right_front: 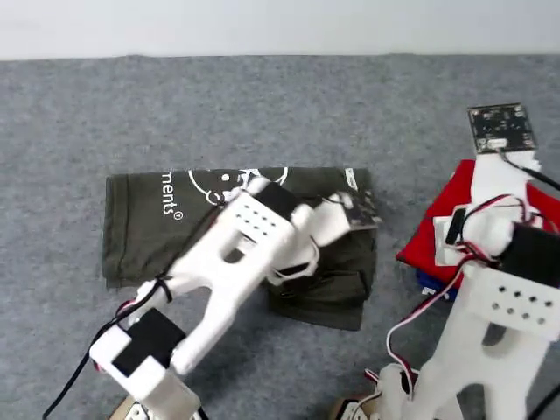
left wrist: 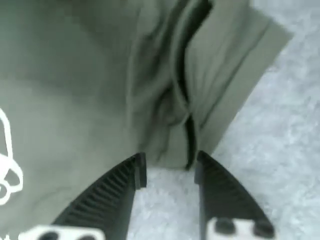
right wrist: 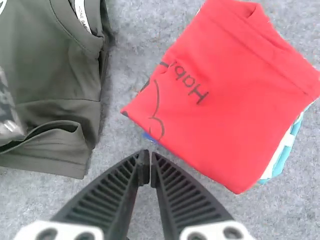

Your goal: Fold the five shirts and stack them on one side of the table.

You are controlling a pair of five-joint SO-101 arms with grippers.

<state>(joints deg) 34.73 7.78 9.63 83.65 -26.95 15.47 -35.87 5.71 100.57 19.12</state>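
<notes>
An olive-green shirt with white print lies partly folded in the middle of the grey table. My left arm stretches over its right half. My left gripper is open at the bunched edge of the olive shirt, its fingertips just off the cloth on the carpet. A folded red shirt lies on top of a blue one at the right side. My right gripper is shut and empty, hovering over bare carpet between the olive shirt and the red one.
The right arm's white body covers part of the red stack. A small circuit board is mounted on my right arm. The table's back edge meets a white wall.
</notes>
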